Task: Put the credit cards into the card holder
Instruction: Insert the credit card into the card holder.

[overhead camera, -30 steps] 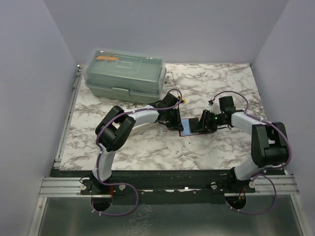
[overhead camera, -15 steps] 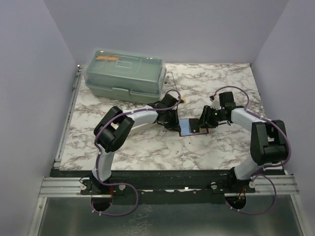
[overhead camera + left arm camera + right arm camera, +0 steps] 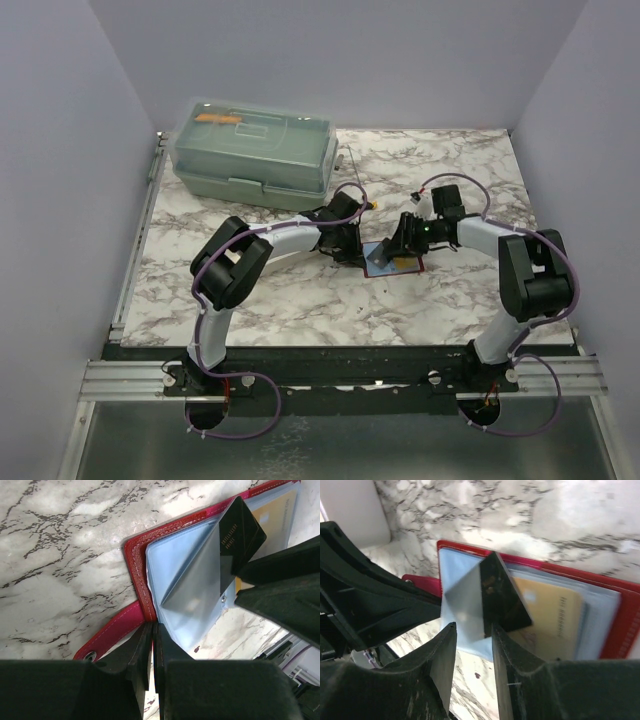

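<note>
Insertion step: the right gripper (image 3: pixel 473 630), jaws partway apart, holds nothing; a dark credit card (image 3: pixel 496 595) lies tilted just ahead of its fingertips, over the open card holder (image 3: pixel 626 625) (left gripper (image 3: pixel 152 630), nearly closed, seems to pin its edge). Next: slide it level into a sleeve (image 3: pixel 459 565).
</note>
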